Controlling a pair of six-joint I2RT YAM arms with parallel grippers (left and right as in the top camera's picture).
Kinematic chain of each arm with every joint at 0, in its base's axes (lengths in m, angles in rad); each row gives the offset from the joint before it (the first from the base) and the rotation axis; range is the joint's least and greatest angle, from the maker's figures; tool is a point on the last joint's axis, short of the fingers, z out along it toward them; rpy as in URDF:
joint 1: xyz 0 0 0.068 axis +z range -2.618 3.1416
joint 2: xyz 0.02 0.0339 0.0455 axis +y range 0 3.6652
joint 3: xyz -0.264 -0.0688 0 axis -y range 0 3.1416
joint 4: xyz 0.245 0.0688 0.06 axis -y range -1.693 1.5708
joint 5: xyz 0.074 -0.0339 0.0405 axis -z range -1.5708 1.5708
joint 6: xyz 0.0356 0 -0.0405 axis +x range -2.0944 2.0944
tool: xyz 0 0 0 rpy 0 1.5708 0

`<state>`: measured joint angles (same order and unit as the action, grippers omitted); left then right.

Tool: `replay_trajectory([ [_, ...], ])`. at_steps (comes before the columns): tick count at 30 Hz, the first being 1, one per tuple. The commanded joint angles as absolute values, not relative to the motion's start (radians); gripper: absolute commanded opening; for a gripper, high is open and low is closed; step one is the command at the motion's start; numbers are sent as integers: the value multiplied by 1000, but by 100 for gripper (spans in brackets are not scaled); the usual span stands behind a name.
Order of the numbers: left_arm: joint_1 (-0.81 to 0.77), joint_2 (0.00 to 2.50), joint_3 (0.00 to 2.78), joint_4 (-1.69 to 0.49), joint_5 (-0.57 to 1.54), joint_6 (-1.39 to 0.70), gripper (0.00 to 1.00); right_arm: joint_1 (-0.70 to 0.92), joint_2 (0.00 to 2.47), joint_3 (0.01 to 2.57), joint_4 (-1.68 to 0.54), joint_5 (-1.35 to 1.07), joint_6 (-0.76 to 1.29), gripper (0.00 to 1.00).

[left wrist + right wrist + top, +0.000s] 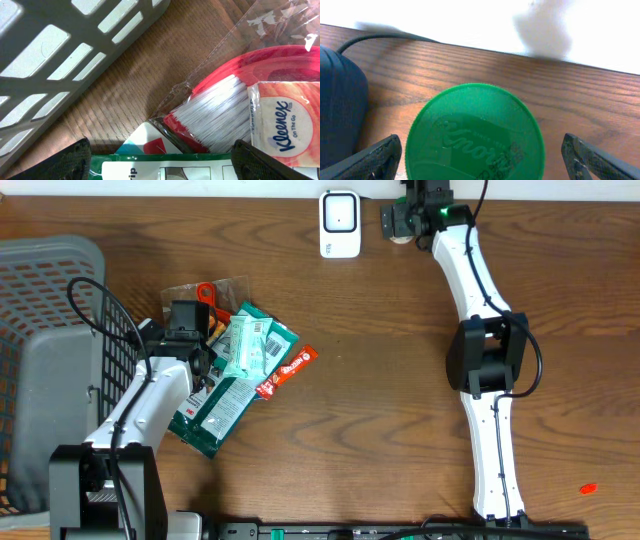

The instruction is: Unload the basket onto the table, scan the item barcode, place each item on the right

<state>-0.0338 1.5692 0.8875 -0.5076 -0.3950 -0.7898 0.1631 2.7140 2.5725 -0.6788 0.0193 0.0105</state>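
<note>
Overhead, one white scanner (340, 223) stands at the far edge of the tabletop (400, 380). Just beside it, the right tool (481, 152) hangs over a single round green lid (475, 127) marked Knorr. Its two fingers (370, 162) are spread wide, one on each side of the lid with a gap showing on both sides, so it grips nothing. What sits under the lid cannot be told.

Well apart, on the left half, one heap of items lies next to one grey basket (50, 300). It holds one pale green packet (250, 345) with white labels, one dark green packet (215, 415), one orange-red sachet (290, 370), one red brush (215, 115) with white bristles in a clear bag, and one Kleenex pack (285, 125). The left tool (162, 162) hovers over this heap with its jaws apart, empty. Each of its two fingertips (70, 160) shows at a lower corner of the wrist view.
</note>
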Motion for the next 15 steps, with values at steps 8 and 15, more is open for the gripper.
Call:
replay_trajectory([
  [8,-28,1583,880,-506,-405,-809,89,178,2675,2589,-656,36,-32,91],
  [15,-27,1583,880,-506,-405,-809,89,179,2675,2589,-669,36,-32,80],
])
